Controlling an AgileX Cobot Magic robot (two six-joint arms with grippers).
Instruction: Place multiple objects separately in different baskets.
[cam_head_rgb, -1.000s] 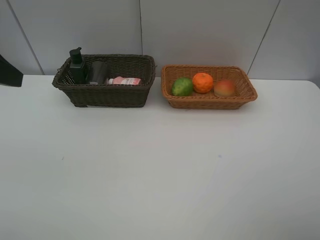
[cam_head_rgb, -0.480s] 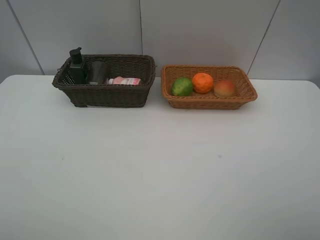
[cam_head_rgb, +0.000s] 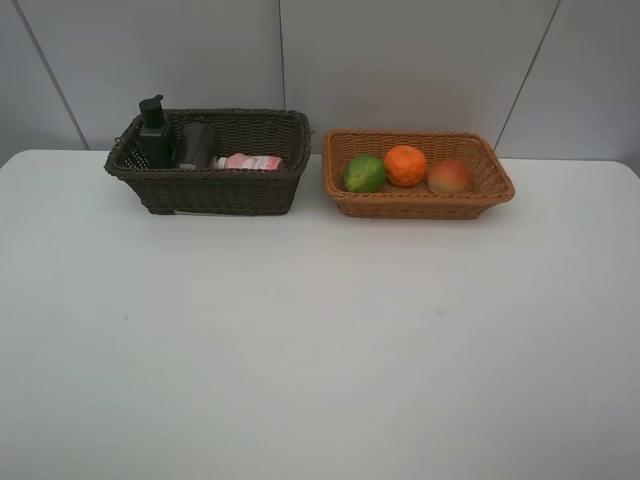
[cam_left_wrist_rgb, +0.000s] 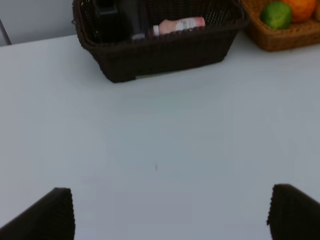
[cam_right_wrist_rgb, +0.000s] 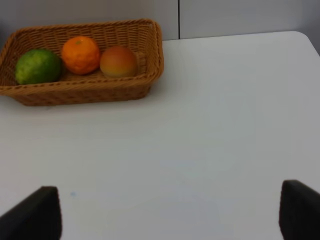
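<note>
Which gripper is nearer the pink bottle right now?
Left. The pink bottle lies in the dark basket ahead of the left gripper. The right gripper faces the tan basket; its view doesn't show the bottle.

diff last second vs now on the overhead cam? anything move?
Only one thing: a dark arm part that showed at the far left edge of the overhead view has pulled out of frame. Nothing was gripped or let go. The dark basket with its pump bottle, cup and pink bottle, and the tan basket with its green fruit, orange and red-yellow fruit, did not shift.
</note>
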